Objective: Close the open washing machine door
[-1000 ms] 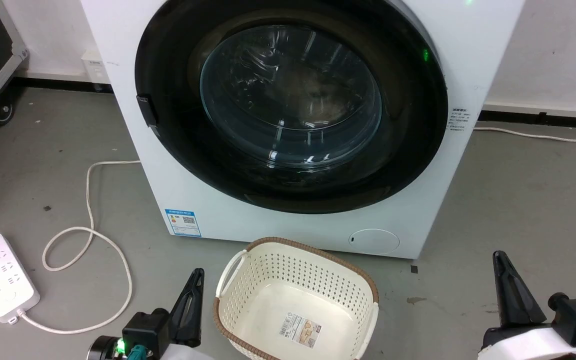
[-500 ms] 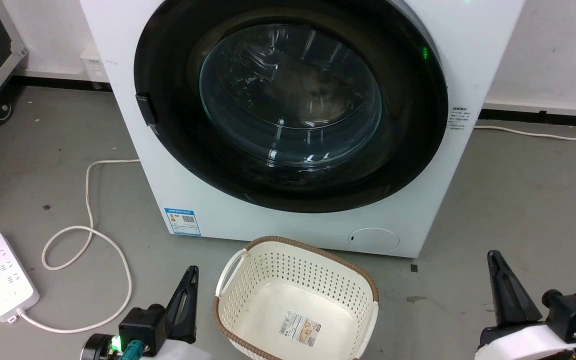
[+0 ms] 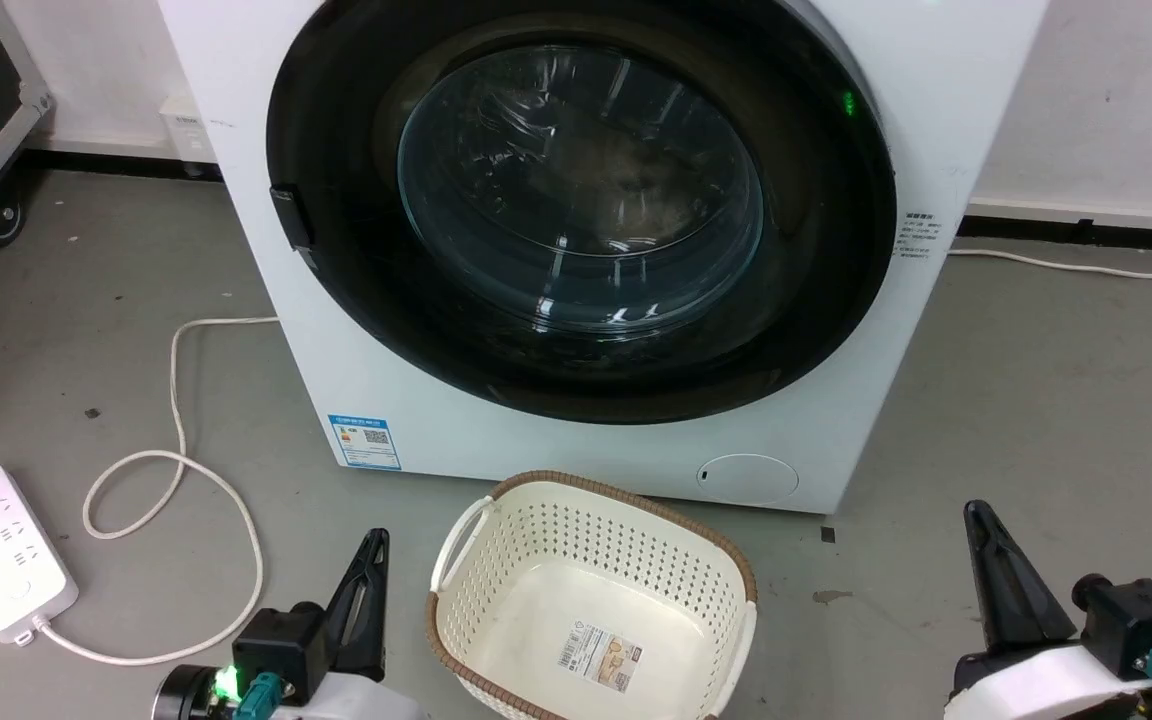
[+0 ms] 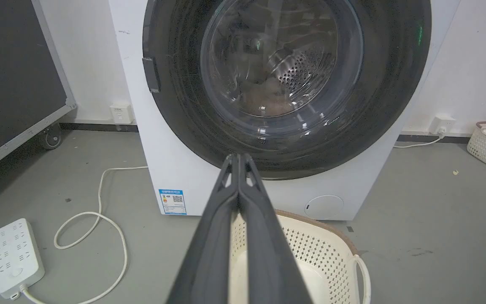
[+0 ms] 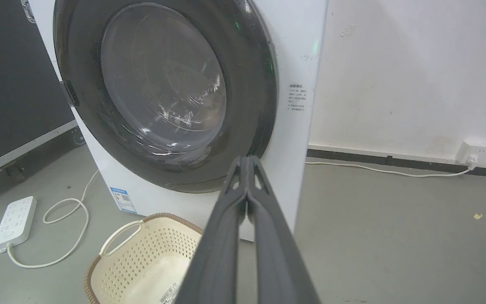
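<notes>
Head view: the washing machine door [image 3: 576,210] sits flush against the washing machine [image 3: 496,450], so I judge the closing done. Left wrist: my left hand [image 4: 238,159] is pressed together, empty. Right wrist: the right hand [image 5: 247,160] likewise. Next I'd only confirm the latch.
</notes>
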